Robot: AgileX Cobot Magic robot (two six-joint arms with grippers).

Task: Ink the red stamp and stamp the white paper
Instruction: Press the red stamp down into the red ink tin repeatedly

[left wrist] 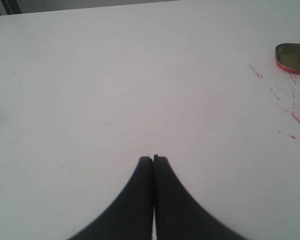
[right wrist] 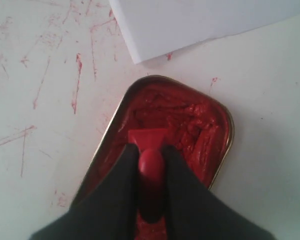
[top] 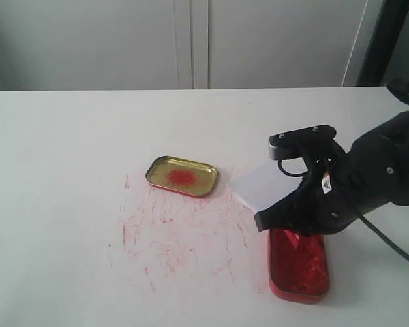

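The right gripper (right wrist: 150, 150) squeezes the red stamp (right wrist: 146, 136) by its handle, above the gooey red tin (right wrist: 229, 125). Too much ink could stick and blot the white paper (right wrist: 200, 20) just beside the tin. The left gripper (left wrist: 153, 159) is closed on nothing, so the loose paper might slide.

The red-scratched white table (top: 68, 204) bears a gold lid (top: 182, 176), the white paper (top: 259, 185) and an ink tin (top: 298, 266).
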